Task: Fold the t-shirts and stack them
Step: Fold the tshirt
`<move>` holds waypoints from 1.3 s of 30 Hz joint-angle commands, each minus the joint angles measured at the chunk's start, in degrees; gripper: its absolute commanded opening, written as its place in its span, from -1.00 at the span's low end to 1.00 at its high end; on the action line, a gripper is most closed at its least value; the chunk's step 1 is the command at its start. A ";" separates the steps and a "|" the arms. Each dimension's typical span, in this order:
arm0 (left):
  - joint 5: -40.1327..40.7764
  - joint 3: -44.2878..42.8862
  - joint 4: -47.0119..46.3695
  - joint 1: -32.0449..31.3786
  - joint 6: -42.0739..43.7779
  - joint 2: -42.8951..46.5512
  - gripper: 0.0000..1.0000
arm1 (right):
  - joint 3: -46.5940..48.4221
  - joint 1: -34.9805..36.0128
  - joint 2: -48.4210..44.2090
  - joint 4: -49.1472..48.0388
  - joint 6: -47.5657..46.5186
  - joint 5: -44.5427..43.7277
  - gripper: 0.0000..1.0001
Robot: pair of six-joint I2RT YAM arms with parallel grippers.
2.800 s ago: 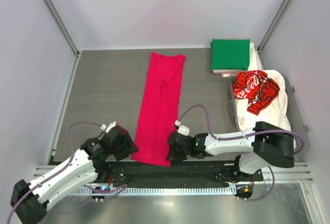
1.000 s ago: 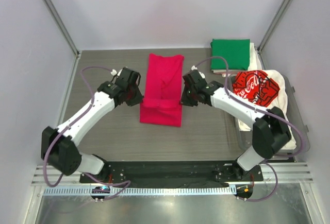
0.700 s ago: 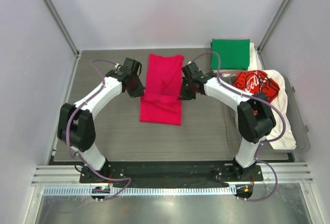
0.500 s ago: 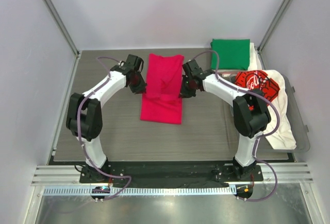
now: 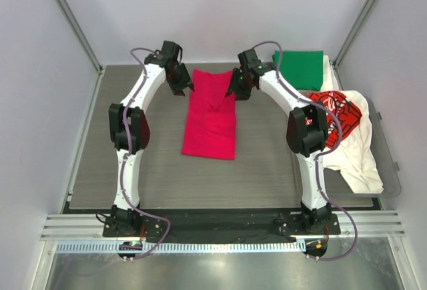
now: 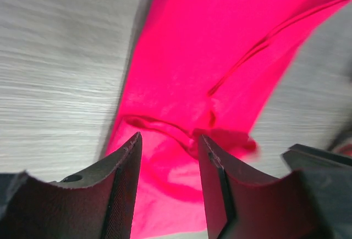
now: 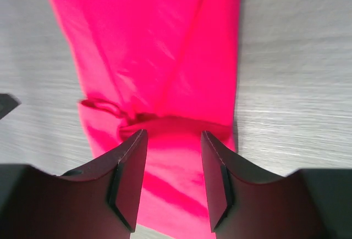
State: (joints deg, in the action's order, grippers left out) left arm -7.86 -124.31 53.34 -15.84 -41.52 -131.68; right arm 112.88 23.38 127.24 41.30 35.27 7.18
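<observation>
Top view: the red t-shirt (image 5: 209, 122) lies folded in the middle of the worktop (image 5: 267, 163), with the left fingers (image 5: 181, 82) and right fingers (image 5: 238, 87) hovering beside its far corners.

Left wrist view: the fingers are apart and hold nothing, above a rumpled edge (image 6: 165, 128) that may spring open.

Right wrist view: the fingers are likewise parted and empty. A low sweep could drag the fold askew.

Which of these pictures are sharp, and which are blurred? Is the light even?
Top external view: sharp and evenly lit, no glare on the folded magenta-red cloth t-shirt. Left wrist view: the grey wood-grain table and the shirt are smeared, the dark fingers crisper. Right wrist view: the same smear.
</observation>
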 commanded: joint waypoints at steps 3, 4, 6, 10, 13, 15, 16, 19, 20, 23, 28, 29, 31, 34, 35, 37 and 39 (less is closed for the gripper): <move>-0.58 0.97 9.34 2.39 4.16 10.72 -0.06 | 0.61 2.63 -10.05 5.20 -1.52 -1.64 0.00; -0.58 4.39 6.37 2.39 4.16 13.61 -0.05 | -1.59 3.51 -11.39 4.59 -0.91 -1.64 0.00; -1.36 15.17 3.71 2.39 4.25 20.82 -0.05 | -8.62 6.41 -14.98 1.96 -0.46 -1.82 0.00; -4.61 34.19 -3.74 2.21 3.64 31.02 -0.05 | -19.25 10.98 -19.39 -1.04 0.68 -2.25 0.00; -6.81 47.70 -9.19 1.95 2.76 38.58 -0.04 | -32.25 12.48 -26.13 -7.88 4.53 -0.68 0.07; -7.52 53.71 -11.58 1.86 1.97 41.40 -0.04 | -42.54 12.48 -29.75 -13.77 8.32 0.55 0.15; -8.31 58.26 -13.77 1.86 1.62 43.85 -0.06 | -45.26 12.57 -32.55 -15.27 9.11 1.16 0.28; -10.84 64.00 -18.77 1.77 0.65 47.29 -0.06 | -53.10 12.57 -35.30 -19.05 11.14 1.87 0.34; -11.73 67.67 -20.45 1.69 -0.31 48.09 -0.05 | -55.46 12.57 -36.35 -19.58 11.31 1.79 0.34; -12.88 73.66 -25.91 1.42 -1.90 50.99 0.14 | -58.03 12.57 -37.33 -20.47 11.49 1.52 0.34; -11.30 76.94 -29.87 0.98 -2.87 53.10 0.36 | -59.35 12.48 -35.58 -22.05 10.53 1.08 0.32; -11.13 76.94 -29.88 0.89 -2.87 52.23 0.35 | -59.09 12.40 -34.35 -22.31 10.44 0.73 0.30; -11.21 76.85 -30.14 0.81 -2.96 51.09 0.32 | -58.57 12.13 -32.68 -22.31 10.26 0.82 0.25; -11.57 76.85 -31.28 0.72 -3.22 48.54 0.21 | -58.21 11.52 -30.65 -22.40 10.00 0.56 0.08; -11.48 76.94 -31.54 0.46 -3.31 48.01 0.18 | -58.21 11.43 -30.21 -22.66 9.82 0.47 -0.01; -11.13 77.38 -32.51 0.37 -3.66 46.52 0.13 | -58.30 11.17 -29.60 -22.84 9.73 0.29 -0.13; -11.30 77.81 -33.91 0.19 -4.01 45.29 0.08 | -58.56 10.99 -29.42 -23.10 9.65 0.29 -0.27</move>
State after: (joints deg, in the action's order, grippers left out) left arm -18.04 -47.03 23.46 -15.22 -44.80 -85.19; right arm 53.87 34.72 96.99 19.73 45.36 8.32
